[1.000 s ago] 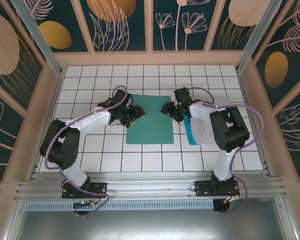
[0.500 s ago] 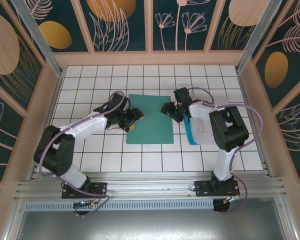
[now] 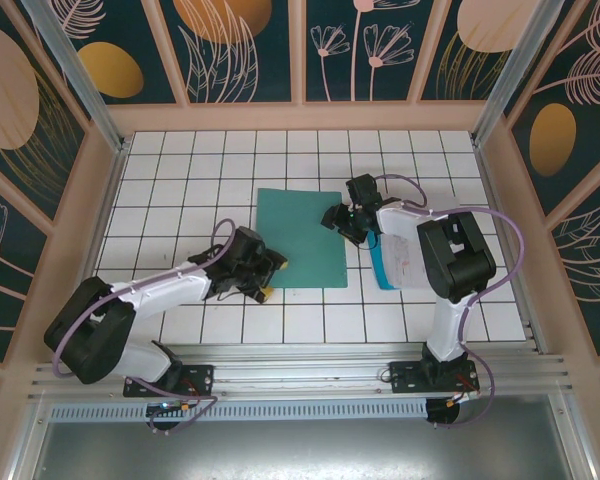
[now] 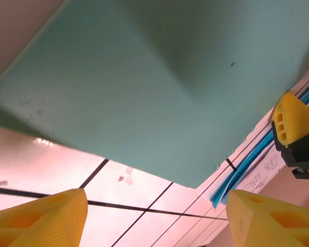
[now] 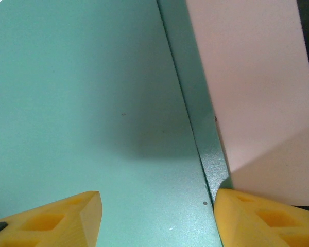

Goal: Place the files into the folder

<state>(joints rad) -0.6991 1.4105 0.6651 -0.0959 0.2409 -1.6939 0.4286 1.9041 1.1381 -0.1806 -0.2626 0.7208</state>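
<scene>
The folder (image 3: 302,240) lies flat, its long axis running front to back.

Looks matt and finely speckled on the teal folder (image 3: 300,240), glossy on the white table tiles (image 3: 180,170), ribbed plastic on the yellow fingertips (image 4: 46,216).
</scene>
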